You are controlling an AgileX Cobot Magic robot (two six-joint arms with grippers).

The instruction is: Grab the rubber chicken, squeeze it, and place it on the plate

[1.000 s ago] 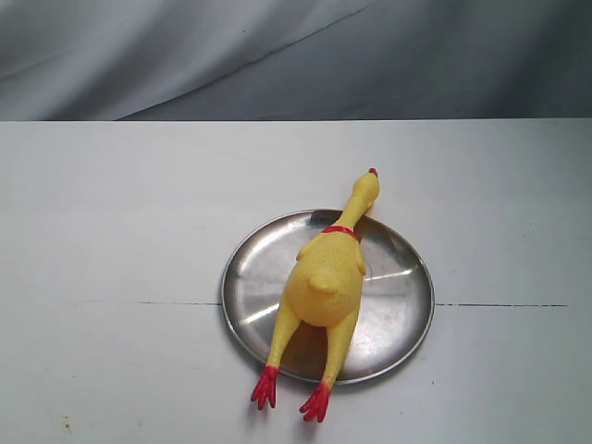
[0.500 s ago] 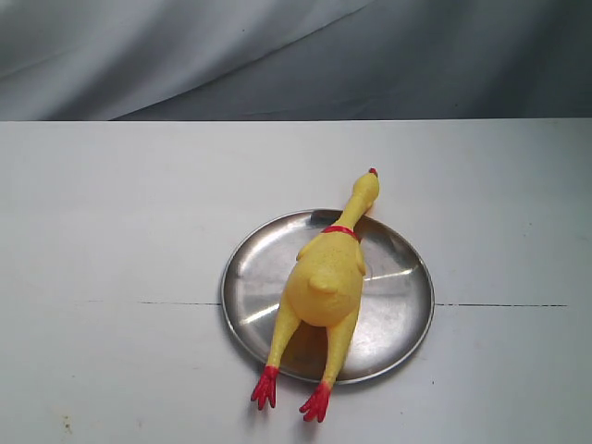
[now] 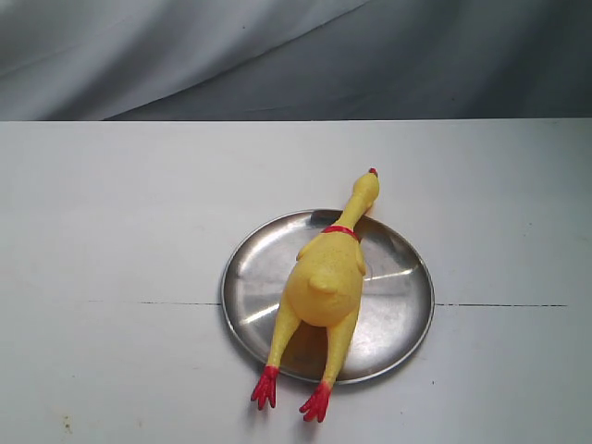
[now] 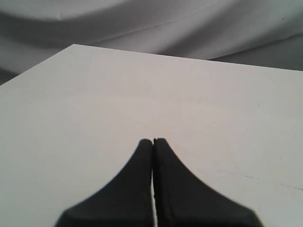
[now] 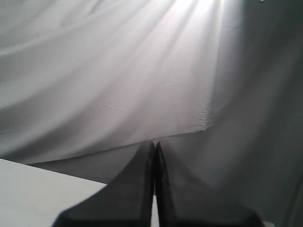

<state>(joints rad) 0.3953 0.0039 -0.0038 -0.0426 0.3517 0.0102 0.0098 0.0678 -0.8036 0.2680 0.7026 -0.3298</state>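
Note:
The yellow rubber chicken lies lengthwise across the round silver plate in the exterior view. Its head and red comb tip reach past the far rim, and its red feet hang over the near rim onto the white table. No arm shows in that view. In the left wrist view my left gripper is shut with nothing in it, above bare white tabletop. In the right wrist view my right gripper is shut and empty, facing the grey cloth backdrop. Neither wrist view shows the chicken or the plate.
A grey draped cloth hangs behind the table's far edge. A thin dark seam runs across the tabletop on both sides of the plate. A corner of the white table shows in the right wrist view.

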